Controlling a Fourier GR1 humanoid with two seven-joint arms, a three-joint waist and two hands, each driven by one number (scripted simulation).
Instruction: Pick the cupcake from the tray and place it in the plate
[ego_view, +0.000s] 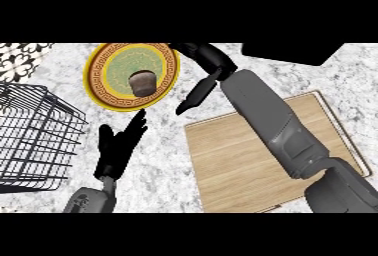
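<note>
Head view: brown, paper-cased cupcake (142, 83) is sitting on the round yellow-rimmed, green-centred plate (103, 97), no hand touching it. Right hand (209, 62) is hanging just beside the plate's right rim, fingers relaxed, holding nothing. Left hand (118, 145) is resting below the plate, fingers straight. Pale wooden tray (244, 170) is lying lower right of the plate. Step judged: placing done; next calls for withdrawing the right arm clear of the plate.

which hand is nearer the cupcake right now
Left. The right hand hangs open just beside the plate's right rim, farther from the cupcake resting on it. The left hand is open lower down, below the plate, its fingertips short of the rim.
</note>
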